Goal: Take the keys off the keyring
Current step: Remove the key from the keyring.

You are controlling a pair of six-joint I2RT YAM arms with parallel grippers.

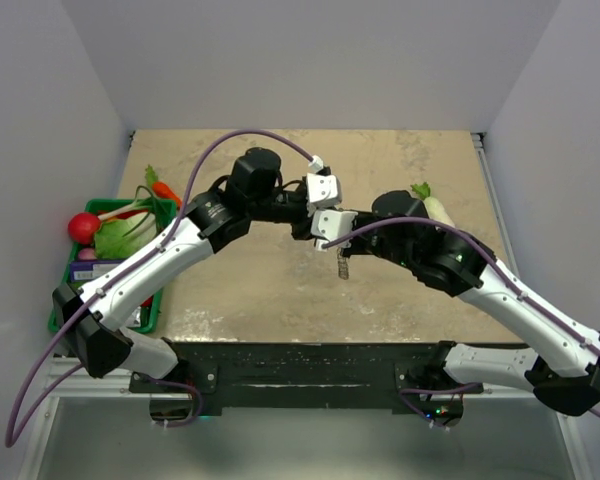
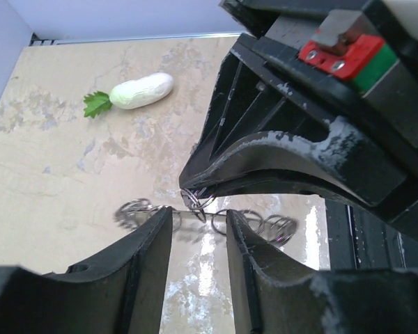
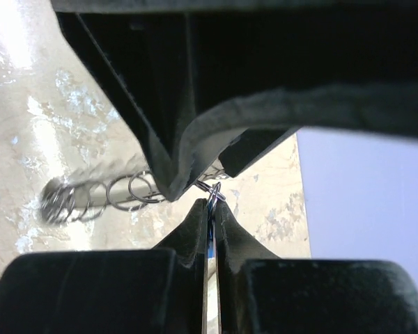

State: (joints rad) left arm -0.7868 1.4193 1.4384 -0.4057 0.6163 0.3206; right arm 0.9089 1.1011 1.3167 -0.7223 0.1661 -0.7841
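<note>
Above: beige marbled bench boxed by white walls, grey coiled metal keyring dangled over it. Left wrist: left end effector held open at the keyring. Right wrist: right end effector clamped on thin silver key.

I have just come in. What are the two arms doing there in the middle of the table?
Both arms meet over the middle of the table, working on the keyring, a grey coil-like loop hanging above the surface. The right hand is shut on something thin below a small ring, probably the key, though little of it shows. The left hand has its fingers apart on either side of the loop. The key seems not yet off.
</note>
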